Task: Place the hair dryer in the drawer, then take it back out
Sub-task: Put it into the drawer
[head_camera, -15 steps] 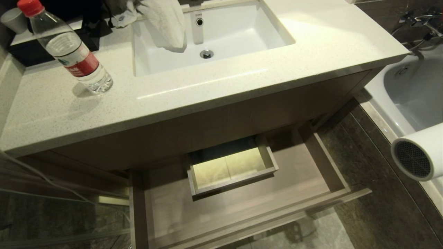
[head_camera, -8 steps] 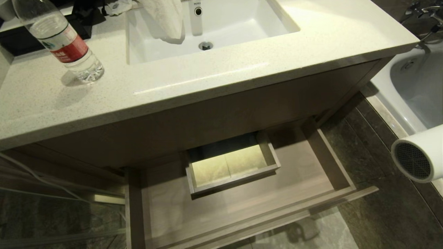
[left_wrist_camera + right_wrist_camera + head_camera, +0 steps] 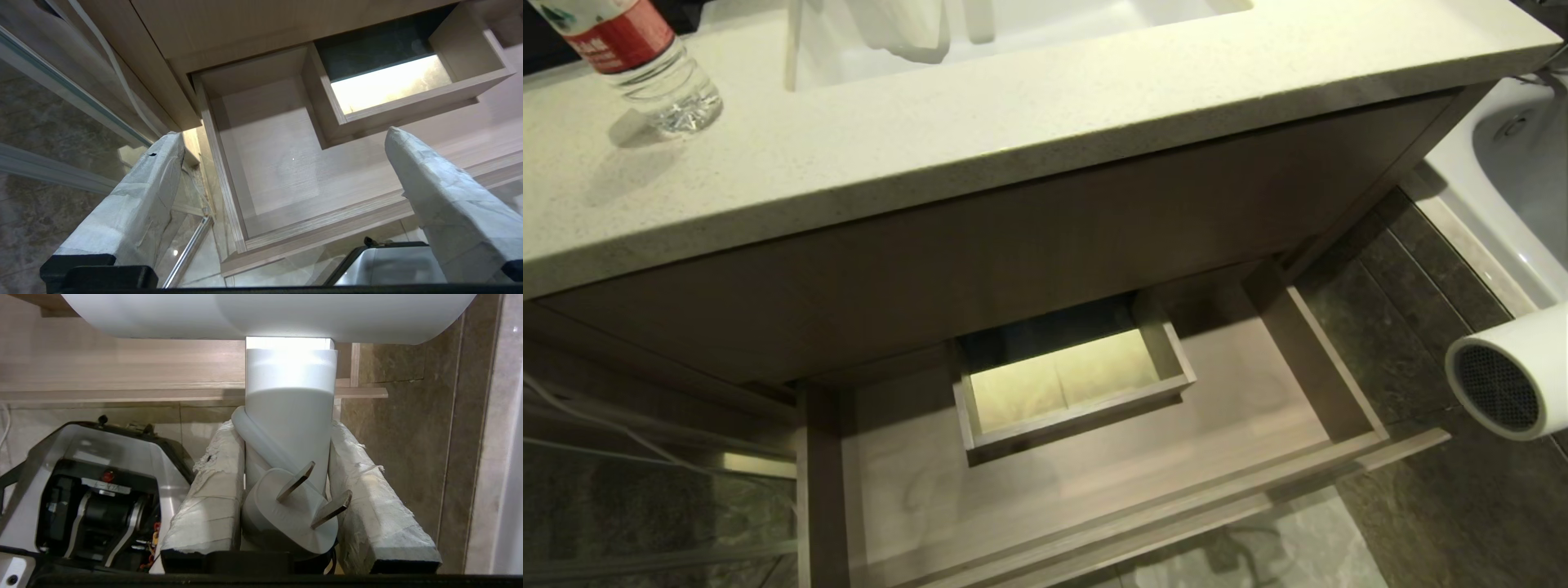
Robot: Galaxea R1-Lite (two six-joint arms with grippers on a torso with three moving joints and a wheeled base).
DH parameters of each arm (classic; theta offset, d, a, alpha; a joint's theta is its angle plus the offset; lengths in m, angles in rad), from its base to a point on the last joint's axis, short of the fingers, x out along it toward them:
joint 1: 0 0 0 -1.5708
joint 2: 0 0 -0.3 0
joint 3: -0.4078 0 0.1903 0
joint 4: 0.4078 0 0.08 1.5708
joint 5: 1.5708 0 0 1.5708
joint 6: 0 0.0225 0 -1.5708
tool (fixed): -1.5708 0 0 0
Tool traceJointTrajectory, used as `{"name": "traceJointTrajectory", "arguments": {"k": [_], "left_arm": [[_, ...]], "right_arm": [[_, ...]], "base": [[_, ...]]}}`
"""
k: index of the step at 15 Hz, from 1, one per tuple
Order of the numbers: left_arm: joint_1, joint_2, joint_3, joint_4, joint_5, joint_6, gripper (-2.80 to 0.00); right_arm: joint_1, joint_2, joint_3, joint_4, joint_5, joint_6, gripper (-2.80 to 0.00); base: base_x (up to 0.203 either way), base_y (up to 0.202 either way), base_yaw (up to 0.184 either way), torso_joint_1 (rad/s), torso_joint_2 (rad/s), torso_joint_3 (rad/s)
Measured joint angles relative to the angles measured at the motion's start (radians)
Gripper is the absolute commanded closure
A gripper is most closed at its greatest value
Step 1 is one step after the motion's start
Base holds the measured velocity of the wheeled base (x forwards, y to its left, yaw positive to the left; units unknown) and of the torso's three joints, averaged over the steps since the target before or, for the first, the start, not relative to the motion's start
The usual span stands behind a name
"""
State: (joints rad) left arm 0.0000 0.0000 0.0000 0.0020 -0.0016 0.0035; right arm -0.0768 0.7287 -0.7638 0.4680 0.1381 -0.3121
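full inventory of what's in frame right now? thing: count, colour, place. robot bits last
hair dryer: 1, white with grey grille, held off the drawer's right end, over the floor
plug: 1, white, against the dryer's handle between the right fingers
drawer: 1, light wood grain, pulled open under the vanity, nothing lying in it
boxed cutout: 1, wood walls, middle of the drawer at its back
countertop: 1, speckled off-white, above the drawer
sink: 1, white, set in the countertop
cloth: 1, white, hanging into the sink
water bottle: 1, clear with red label, standing on the countertop's left
bathtub: 1, white, right of the vanity
floor: dark tile
left gripper: 1, open, above the drawer's left part
right gripper: 1, shut on the dryer's handle
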Motion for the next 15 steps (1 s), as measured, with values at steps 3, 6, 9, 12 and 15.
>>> {"name": "traceJointTrajectory", "arguments": {"k": [3, 6, 9, 12, 15], "left_arm": [[0.000, 0.000, 0.000, 0.002, 0.000, 0.000, -2.80], [0.000, 0.000, 0.000, 0.000, 0.000, -0.001, -2.80], [0.000, 0.000, 0.000, 0.000, 0.000, -0.001, -2.80], [0.000, 0.000, 0.000, 0.000, 0.000, 0.000, -2.80], [0.000, 0.000, 0.000, 0.001, 0.000, 0.000, -2.80]], "right_arm": [[0.000, -0.005, 0.006, -0.004, 0.000, 0.000, 0.00], [0.000, -0.008, 0.010, -0.005, 0.000, 0.000, 0.00], [0.000, -0.011, 0.018, -0.009, 0.000, 0.000, 0.00], [0.000, -0.014, 0.025, -0.010, 0.000, 0.000, 0.00], [0.000, -0.015, 0.028, -0.009, 0.000, -0.002, 0.00]], "base": [[0.000, 0.000, 0.000, -0.233, 0.52, 0.291], [0.000, 0.000, 0.000, -0.228, 0.52, 0.285], [0.000, 0.000, 0.000, -0.210, 0.50, 0.279], [0.000, 0.000, 0.000, -0.206, 0.49, 0.285], [0.000, 0.000, 0.000, -0.134, 0.34, 0.206]]}}
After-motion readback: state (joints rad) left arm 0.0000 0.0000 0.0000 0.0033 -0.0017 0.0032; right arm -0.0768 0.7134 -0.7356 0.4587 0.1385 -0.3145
